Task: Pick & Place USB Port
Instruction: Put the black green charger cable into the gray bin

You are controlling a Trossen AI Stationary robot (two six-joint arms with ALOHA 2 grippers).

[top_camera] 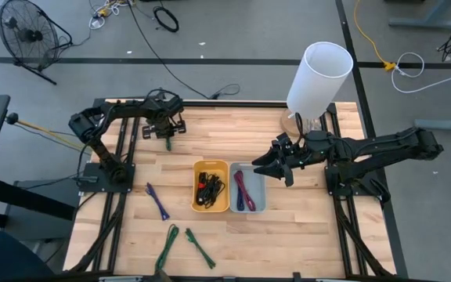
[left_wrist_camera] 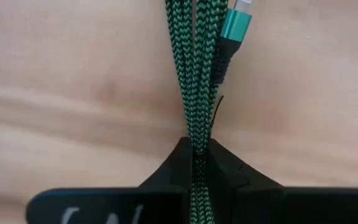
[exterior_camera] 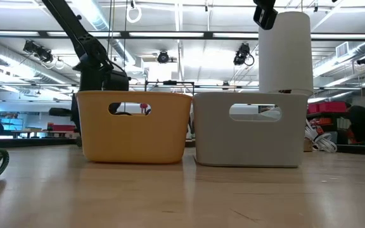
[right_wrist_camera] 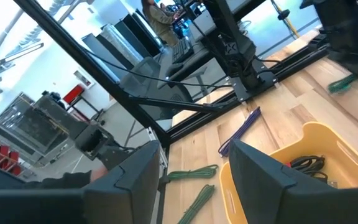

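Green braided cable (left_wrist_camera: 194, 93) pinched in left gripper (left_wrist_camera: 194, 165) fingers; right gripper (top_camera: 276, 168) fingers spread, empty, no readable labels.

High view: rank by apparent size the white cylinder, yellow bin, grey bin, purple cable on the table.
1. White cylinder, though it stands tall, nearer the camera, so this is unsure.
2. Yellow bin and grey bin look alike.
3. Purple cable, smallest.
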